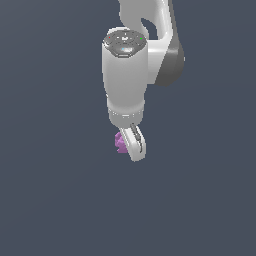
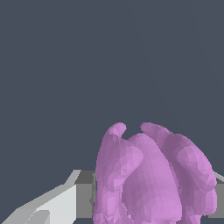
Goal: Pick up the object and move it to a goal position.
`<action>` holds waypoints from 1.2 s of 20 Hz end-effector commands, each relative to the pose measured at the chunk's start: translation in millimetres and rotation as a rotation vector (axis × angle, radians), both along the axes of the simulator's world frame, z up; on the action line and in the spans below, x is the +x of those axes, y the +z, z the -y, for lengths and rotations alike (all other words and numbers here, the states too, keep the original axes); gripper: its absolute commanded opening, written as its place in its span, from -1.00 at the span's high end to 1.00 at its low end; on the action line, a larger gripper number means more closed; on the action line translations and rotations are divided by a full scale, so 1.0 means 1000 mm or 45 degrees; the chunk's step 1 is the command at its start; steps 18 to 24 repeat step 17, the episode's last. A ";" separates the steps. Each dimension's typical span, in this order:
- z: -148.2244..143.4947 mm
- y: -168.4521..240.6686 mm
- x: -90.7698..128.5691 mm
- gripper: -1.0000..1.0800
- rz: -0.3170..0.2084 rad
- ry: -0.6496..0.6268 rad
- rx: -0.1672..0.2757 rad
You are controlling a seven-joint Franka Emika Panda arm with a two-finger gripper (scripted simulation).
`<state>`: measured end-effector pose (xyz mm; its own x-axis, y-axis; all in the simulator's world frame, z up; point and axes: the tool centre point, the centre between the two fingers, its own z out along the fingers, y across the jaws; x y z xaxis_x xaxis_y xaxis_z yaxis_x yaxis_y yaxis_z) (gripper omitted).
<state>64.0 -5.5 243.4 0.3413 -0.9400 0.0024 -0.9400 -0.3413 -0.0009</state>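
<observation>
Purple lumpy object [image 1: 119, 142] pinched in the white gripper [image 1: 131, 145], at mid-scene against plain dark grey.

Seen bulging between the fingers [image 2: 57, 203] in the wrist view, touching the pads; poking out toward the exterior view's left of the near finger. Apparently lifted clear, though no surface shows to confirm.

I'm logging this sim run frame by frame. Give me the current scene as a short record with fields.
arm: white Panda, wrist pointing down in the exterior view
gripper: closed around the object
object: purple lumpy blob, between the fingers, filling the near part of the wrist view
contact: finger pad pressed against the blob's side
surroundings: plain dark grey-blue background
goal marker: none visible
</observation>
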 end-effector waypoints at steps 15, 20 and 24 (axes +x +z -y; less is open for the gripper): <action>-0.008 0.070 0.022 1.00 -0.002 0.002 0.002; -0.008 0.071 0.023 1.00 -0.002 0.002 0.002; -0.008 0.071 0.023 1.00 -0.002 0.002 0.002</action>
